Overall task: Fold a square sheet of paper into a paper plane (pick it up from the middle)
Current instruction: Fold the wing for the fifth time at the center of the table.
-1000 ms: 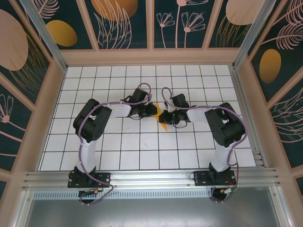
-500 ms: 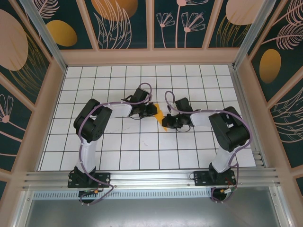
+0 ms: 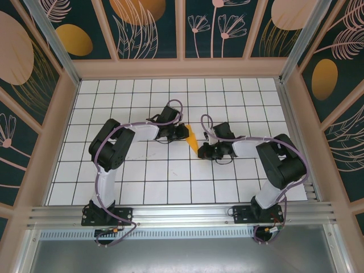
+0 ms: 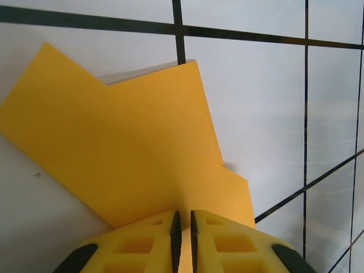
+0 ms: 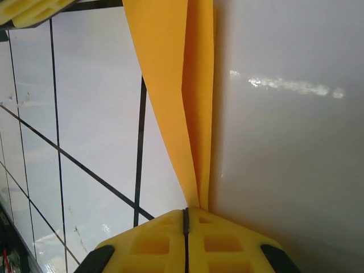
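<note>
The square sheet of paper [image 3: 193,140] is now a folded orange shape at the middle of the table, stretched between both grippers. My left gripper [image 3: 185,134] is at its far end. In the left wrist view the broad folded flaps of the paper [image 4: 131,153] spread ahead of the left gripper [image 4: 183,215], whose jaws are slightly apart over the paper. My right gripper [image 3: 200,151] is at the near tip. In the right wrist view the paper [image 5: 170,68] narrows along a crease into the shut right gripper [image 5: 185,211]. The left gripper's fingers [image 5: 28,11] show at top left.
The white gridded table [image 3: 170,176] is fenced by a wooden rim [image 3: 182,68] and patterned walls on three sides. An aluminium rail [image 3: 182,213] with both arm bases runs along the near edge. Open tiles lie to the left, right and front of the grippers.
My right gripper has slid toward the near right along the paper to its tip, and the paper now shows as a longer narrow strip. The left gripper has stayed put.
</note>
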Tool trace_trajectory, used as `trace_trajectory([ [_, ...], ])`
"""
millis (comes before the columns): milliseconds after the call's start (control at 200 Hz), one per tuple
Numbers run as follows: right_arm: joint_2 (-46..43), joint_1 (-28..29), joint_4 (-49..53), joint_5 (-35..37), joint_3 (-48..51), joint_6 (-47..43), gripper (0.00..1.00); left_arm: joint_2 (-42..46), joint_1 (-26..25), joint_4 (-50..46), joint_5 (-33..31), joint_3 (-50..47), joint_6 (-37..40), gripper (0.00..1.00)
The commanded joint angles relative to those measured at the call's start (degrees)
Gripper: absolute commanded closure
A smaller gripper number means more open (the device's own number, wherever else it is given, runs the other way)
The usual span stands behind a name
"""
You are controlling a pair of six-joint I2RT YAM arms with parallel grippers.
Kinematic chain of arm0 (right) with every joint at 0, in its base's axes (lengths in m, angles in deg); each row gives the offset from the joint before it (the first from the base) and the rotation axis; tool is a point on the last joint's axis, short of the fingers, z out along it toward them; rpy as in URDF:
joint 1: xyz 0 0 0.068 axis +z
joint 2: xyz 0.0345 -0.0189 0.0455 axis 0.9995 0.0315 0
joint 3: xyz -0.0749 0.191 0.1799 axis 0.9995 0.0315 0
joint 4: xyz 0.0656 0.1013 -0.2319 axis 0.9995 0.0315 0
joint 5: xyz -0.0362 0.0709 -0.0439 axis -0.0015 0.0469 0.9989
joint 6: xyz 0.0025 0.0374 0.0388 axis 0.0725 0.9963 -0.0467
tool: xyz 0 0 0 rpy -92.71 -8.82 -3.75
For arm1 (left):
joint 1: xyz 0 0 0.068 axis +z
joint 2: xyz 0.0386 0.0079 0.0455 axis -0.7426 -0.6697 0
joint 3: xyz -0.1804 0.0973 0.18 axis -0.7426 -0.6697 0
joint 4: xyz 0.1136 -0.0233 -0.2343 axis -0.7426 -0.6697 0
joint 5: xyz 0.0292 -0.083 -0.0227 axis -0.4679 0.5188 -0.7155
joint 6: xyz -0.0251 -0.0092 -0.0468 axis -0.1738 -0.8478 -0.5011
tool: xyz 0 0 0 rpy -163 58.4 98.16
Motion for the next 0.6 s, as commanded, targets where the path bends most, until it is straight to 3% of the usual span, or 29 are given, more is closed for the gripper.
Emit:
trace_trajectory([
  [0,-2.6,-0.1,5.2,2.0,1.8,-0.4,0.93,-3.1,0.7,-4.2,-5.6,0.0,1.0,0.82],
  [160,-9.0,-0.1,3.2,5.8,1.8,0.8,0.87,-0.3,0.6,-3.4,-4.4,1.7,1.2,0.76],
  [415,-17.9,-2.0,3.6,23.0,0.7,3.2,0.54,7.2,0.6,-3.7,-4.0,2.4,0.2,0.62],
  [595,-18.6,-5.7,2.1,29.2,0.4,4.5,0.41,10.6,-0.2,-8.3,-9.9,1.6,-0.2,0.55],
])
